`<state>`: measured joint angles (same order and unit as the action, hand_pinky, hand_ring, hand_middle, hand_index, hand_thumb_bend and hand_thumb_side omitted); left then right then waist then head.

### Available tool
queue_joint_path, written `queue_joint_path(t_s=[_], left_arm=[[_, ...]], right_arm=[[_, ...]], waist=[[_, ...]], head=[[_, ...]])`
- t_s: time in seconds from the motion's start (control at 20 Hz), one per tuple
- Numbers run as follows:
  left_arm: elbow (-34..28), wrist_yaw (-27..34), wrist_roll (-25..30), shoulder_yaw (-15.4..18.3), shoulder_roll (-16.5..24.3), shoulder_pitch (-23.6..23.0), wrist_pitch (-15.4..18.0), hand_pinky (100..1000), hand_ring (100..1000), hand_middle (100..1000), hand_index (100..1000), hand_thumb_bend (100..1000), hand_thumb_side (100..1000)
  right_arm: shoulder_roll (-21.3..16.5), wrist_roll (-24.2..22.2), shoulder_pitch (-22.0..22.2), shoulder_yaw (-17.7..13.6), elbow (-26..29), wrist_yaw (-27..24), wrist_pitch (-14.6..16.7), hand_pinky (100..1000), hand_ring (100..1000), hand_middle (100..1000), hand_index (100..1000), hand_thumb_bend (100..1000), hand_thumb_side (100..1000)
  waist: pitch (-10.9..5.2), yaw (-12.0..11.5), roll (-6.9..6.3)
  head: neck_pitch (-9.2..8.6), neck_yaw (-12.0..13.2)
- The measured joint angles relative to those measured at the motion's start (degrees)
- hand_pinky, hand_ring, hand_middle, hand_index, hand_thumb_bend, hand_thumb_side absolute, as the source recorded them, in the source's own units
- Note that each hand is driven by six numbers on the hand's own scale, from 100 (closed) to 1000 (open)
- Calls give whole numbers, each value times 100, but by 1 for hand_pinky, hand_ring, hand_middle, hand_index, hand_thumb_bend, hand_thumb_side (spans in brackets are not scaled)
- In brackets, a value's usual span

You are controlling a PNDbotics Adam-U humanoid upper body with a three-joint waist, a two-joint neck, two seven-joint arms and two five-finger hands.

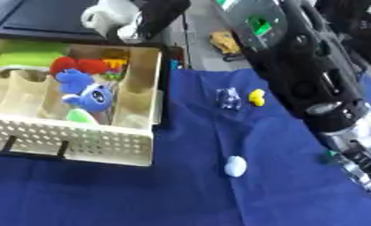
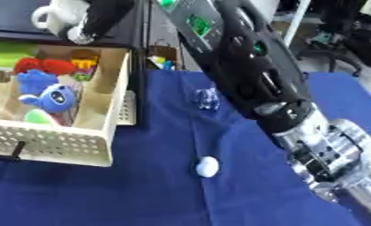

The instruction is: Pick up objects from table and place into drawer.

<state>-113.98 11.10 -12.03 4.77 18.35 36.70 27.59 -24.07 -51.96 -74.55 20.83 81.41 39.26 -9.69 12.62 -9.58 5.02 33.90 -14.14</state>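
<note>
Here, grip untellable for either hand; perforated cream drawer (image 1: 80,141) holds plush toys (image 1: 84,90), smooth pale egg-shape (image 1: 235,166) on blue cloth (image 1: 181,194)

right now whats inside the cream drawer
The cream drawer holds a blue plush toy, a red plush piece, a green item at the back and something light green low down. Whatever lies beneath them is covered.

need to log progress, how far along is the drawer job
Partly done. The open drawer already holds a blue plush toy, something red and green items. Whether either hand grips anything can't be told; the right arm is in view, its hand at the edge of the frame. Left on the blue cloth: a white egg-shaped thing, a small yellow piece and a small clear bluish object.
</note>
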Motion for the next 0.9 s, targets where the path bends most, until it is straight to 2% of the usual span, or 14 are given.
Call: queue_joint_path(t_s=[0.15, 0.55, 0.9], left_arm=[[0, 0, 3, -1, -22, 6, -3, 486, 543, 591, 764, 338, 1000], [0, 0, 12, -1, -22, 6, -12, 486, 543, 591, 764, 337, 1000], [0, -1, 12, 0, -22, 6, -12, 486, 543, 591, 763, 336, 1000]], right_arm=[[6, 5, 1, -1, -54, -4, 14, 868, 916, 758, 900, 598, 538], [6, 10, 1, -26, -53, -6, 24, 869, 914, 751, 892, 581, 555], [-129, 45, 101, -380, 248, -16, -28, 867, 907, 726, 887, 576, 632]], waist=[[10, 9, -5], [10, 30, -18], [10, 93, -57]], head=[[0, -2], [-1, -16], [-24, -7]])
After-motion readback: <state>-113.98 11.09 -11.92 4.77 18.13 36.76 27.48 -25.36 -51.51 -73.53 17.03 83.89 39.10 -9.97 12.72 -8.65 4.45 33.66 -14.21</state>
